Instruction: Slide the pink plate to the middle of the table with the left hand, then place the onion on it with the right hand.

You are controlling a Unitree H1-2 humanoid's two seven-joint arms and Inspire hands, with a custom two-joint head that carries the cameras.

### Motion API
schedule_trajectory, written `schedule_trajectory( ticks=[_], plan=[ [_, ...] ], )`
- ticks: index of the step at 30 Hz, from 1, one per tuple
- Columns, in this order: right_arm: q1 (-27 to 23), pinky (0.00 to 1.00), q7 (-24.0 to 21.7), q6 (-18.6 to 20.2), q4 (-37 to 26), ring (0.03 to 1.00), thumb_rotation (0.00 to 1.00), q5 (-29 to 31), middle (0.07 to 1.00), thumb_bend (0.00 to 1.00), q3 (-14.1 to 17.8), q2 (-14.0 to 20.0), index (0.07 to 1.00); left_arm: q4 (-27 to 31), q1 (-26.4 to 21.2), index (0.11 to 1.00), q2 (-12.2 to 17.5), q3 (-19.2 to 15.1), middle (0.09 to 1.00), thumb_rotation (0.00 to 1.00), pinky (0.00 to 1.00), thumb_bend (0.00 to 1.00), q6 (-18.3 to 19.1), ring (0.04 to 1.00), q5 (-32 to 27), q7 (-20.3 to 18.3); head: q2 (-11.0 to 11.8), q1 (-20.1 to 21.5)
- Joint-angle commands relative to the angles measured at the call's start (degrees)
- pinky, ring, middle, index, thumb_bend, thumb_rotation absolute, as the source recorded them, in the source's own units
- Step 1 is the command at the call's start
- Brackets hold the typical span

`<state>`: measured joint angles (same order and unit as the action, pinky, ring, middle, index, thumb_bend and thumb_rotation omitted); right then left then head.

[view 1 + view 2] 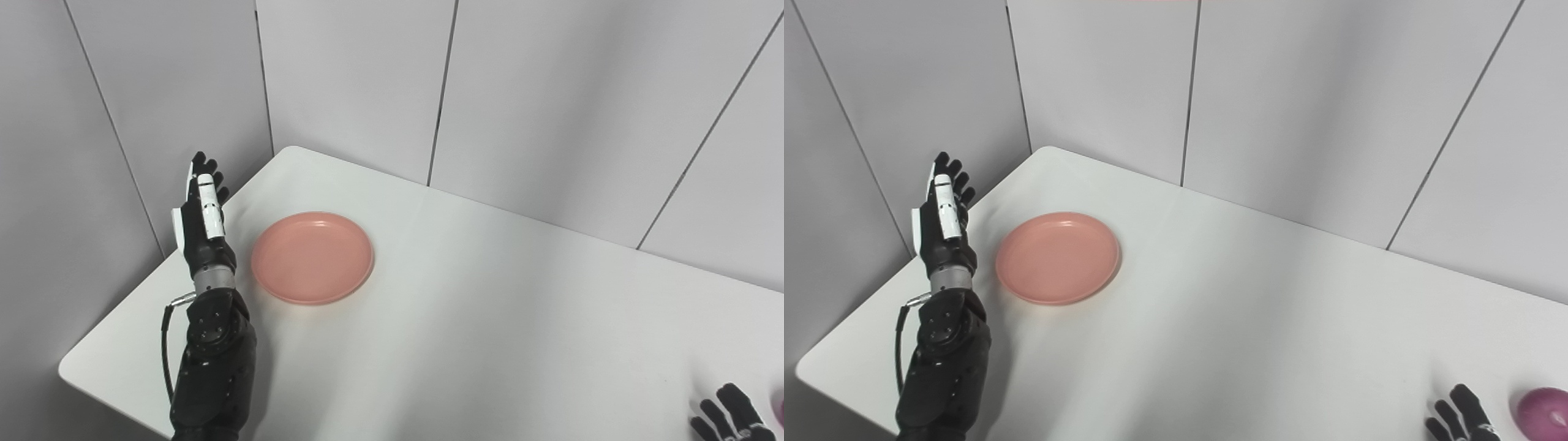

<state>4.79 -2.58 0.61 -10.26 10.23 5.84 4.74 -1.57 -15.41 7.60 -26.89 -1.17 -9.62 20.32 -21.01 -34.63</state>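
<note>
White and smooth, the desk runs slantwise through both views, its rounded corners at the near left and at the far left, with grey panelled walls close behind it and to the left.

Nearest, at the bottom right edge, the right robot hand shows only as a few dark fingertips spread apart over the desk; too little of it is in view to tell whether it is wide or narrow, and it holds nothing that can be seen. Just beside it to the right lies the purple onion, resting on the desk at the near right edge and partly cut off by the frame, apart from the fingertips.

At the near left, the left arm rises black and bulky from the bottom edge over the desk's left side. Its left robot hand stands upright above the left edge of the desk, fingers straight and pointing up and away, held wide and empty, its edge turned toward the plate.

Farther in, the pink plate sits flat and empty on the left part of the desk, just beside that hand but not touching it, well apart from the onion.
</note>
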Motion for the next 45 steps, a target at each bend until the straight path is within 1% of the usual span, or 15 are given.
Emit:
schedule_trajectory(
  ticks=[1, 7, 9, 10, 15, 19, 23, 26, 33, 36, 43, 45],
  plan=[
    [0.9, 0.83, -0.6, -1.9, 1.4, 0.875, 0.84, 0.2, 0.898, 0.78, 0.6, 0.7, 0.848, 0.9, -0.9, 0.893, 0.8, 0.1, 0.92, 1.0, 0.91, 0.38, -1.6, 0.923, 1.5, 0.5, -0.1, -0.1],
    [0.9, 0.81, -0.6, -1.8, 1.4, 0.875, 0.84, 0.2, 0.897, 0.79, 0.7, 0.7, 0.845, 0.7, -0.6, 0.895, 1.0, 0.2, 0.925, 1.0, 0.92, 0.41, -0.7, 0.924, 1.2, 0.6, -0.2, -0.2],
    [1.0, 0.82, -0.8, -1.7, 1.3, 0.878, 0.84, 0.2, 0.9, 0.79, 0.6, 0.9, 0.85, 0.9, -0.5, 0.894, 0.9, 0.3, 0.923, 1.0, 0.91, 0.4, -0.3, 0.923, 0.9, 0.6, -0.2, -0.2],
    [1.0, 0.84, -0.8, -1.7, 1.3, 0.883, 0.85, 0.3, 0.903, 0.8, 0.6, 0.9, 0.853, 0.6, -0.5, 0.89, 1.0, 0.3, 0.919, 1.0, 0.91, 0.4, -0.2, 0.919, 0.8, 0.6, -0.2, -0.2],
    [1.0, 0.85, -0.3, -1.1, 0.5, 0.884, 0.85, -0.2, 0.902, 0.8, 0.5, 0.8, 0.851, 0.0, -0.4, 0.895, 0.8, 0.2, 0.921, 1.0, 0.91, 0.4, 0.3, 0.921, 0.5, 0.7, -0.3, -0.2],
    [0.9, 0.83, -0.9, -1.9, 1.2, 0.874, 0.85, 0.6, 0.899, 0.8, 0.7, 1.0, 0.848, -0.3, -0.1, 0.916, 0.8, 0.4, 0.937, 1.0, 0.92, 0.39, 0.7, 0.937, 0.9, 0.8, -0.4, -0.2],
    [1.0, 0.83, -0.7, -1.1, 0.6, 0.876, 0.86, 0.1, 0.9, 0.81, 0.5, 1.2, 0.851, 0.5, -0.1, 0.939, 0.6, 0.2, 0.96, 1.0, 0.95, 0.39, 2.5, 0.96, 0.1, 0.9, -0.4, -0.2],
    [1.0, 0.83, -0.5, -1.1, 0.6, 0.876, 0.86, -0.1, 0.898, 0.8, 0.5, 1.0, 0.847, 0.7, 0.0, 0.96, 0.9, 0.6, 0.979, 1.0, 0.97, 0.38, 3.5, 0.976, 0.1, 0.5, -0.4, -0.2],
    [0.8, 0.82, -0.9, -1.9, 1.1, 0.873, 0.85, 0.3, 0.893, 0.81, 0.7, 1.1, 0.841, 0.7, -0.2, 0.96, 0.6, 0.6, 0.985, 1.0, 0.96, 0.39, 5.5, 0.977, -0.8, 0.3, -0.5, -0.4],
    [0.9, 0.82, -0.6, -1.1, 0.6, 0.869, 0.85, 0.1, 0.892, 0.8, 0.7, 1.1, 0.84, 0.6, -0.3, 0.965, 0.4, 0.6, 0.987, 1.0, 0.96, 0.39, 6.6, 0.977, -1.1, 0.3, -0.6, -0.4],
    [0.8, 0.84, -0.3, -0.3, 0.2, 0.873, 0.86, -0.2, 0.893, 0.82, 0.6, 1.1, 0.837, 0.2, -0.2, 0.971, 0.5, 1.4, 0.989, 1.0, 0.98, 0.38, 7.4, 0.977, -1.1, -0.5, -0.5, -0.5],
    [0.8, 0.86, -0.2, 0.1, -0.1, 0.882, 0.87, -0.4, 0.9, 0.82, 0.5, 1.0, 0.843, 0.2, -0.2, 0.973, 0.4, 1.4, 0.988, 1.0, 0.98, 0.37, 7.5, 0.975, -1.2, -0.8, -0.5, -0.5]
  ],
)
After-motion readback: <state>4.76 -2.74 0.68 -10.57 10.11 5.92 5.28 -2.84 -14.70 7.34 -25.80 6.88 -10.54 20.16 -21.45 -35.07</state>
